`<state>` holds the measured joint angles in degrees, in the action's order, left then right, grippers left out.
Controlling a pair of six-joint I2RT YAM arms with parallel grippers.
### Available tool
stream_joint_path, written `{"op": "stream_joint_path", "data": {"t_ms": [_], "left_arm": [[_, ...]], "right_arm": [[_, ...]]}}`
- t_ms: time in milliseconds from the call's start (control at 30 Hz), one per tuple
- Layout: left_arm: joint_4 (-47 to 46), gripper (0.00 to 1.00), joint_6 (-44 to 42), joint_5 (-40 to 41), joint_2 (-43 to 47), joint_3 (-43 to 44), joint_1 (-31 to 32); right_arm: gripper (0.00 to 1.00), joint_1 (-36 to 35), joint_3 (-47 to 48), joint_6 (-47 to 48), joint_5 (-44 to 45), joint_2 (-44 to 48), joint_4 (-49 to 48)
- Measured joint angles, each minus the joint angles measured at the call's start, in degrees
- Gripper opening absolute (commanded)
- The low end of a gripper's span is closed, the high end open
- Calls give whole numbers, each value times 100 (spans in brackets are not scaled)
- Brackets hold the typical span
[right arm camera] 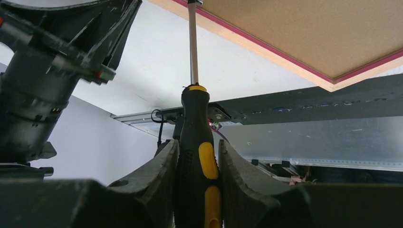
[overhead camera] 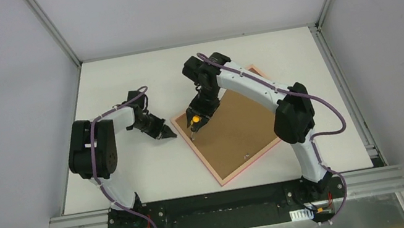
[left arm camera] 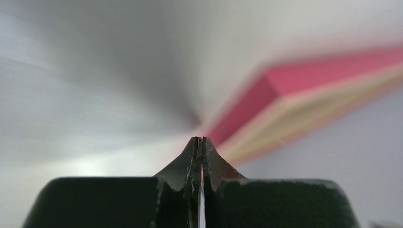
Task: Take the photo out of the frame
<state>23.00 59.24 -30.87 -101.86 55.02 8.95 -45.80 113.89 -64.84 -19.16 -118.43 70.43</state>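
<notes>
Right hand (right arm camera: 198, 145) tight around screwdriver (right arm camera: 195, 118), tip at board-backed frame (overhead camera: 234, 130); left hand (left arm camera: 202, 142) clenched.

A black-and-yellow screwdriver (right arm camera: 196, 128) is clamped by its handle between the two fingers of the right hand (right arm camera: 198, 153). Its metal shaft is pointed up at the edge of the frame (right arm camera: 304, 28), whose brown board back, pink border and pale rim are seen against the white tabletop (right arm camera: 142, 61). The other arm (right arm camera: 47, 71) is seen at the left.
</notes>
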Motion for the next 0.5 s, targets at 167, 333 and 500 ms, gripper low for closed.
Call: {"op": "stream_joint_path", "data": {"t_ms": [167,333,500], "left_arm": [[389,0,13,339,-90,-46,0],[501,0,15,385,-87,-42,7],[564,0,7,402,-87,-33,7]], "right_arm": [[0,-35,291,136,-254,-238,273],[0,-66,321,267,-518,-339,413],[0,-81,299,385,-654,-358,597]]}}
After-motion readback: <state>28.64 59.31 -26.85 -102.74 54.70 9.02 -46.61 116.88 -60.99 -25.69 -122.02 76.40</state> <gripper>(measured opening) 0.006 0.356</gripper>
